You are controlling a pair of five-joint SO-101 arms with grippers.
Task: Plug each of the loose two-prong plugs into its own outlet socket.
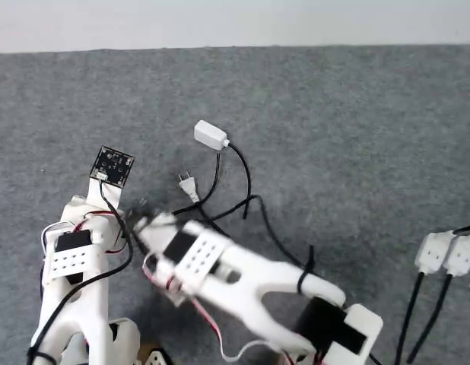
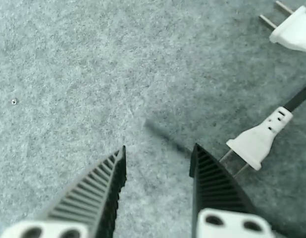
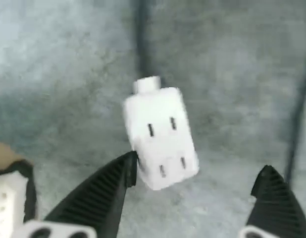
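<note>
Tabletop (image 1: 357, 114) of grey felt carries a white outlet block on black cable (image 1: 211, 135); a small white two-prong plug (image 1: 188, 184) lies loose near it, not yet inserted.

Left wrist view: left gripper (image 2: 159, 148) is spread and empty, with a plug just beside one finger, likely lined up for a grab.

Right wrist view: right gripper (image 3: 200, 163) is spread, nothing pinched. A white four-slot socket block (image 3: 163, 133) lies slots-up between its fingers, probably to be steadied.

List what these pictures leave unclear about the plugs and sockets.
High view: white connectors cut by the edge; plug or socket unclear.
High view: the right arm hides where the black cables run.
Right wrist view: outlet socket blurred; slot shapes unsure.
Left wrist view: far plug cut by the edge.
</note>
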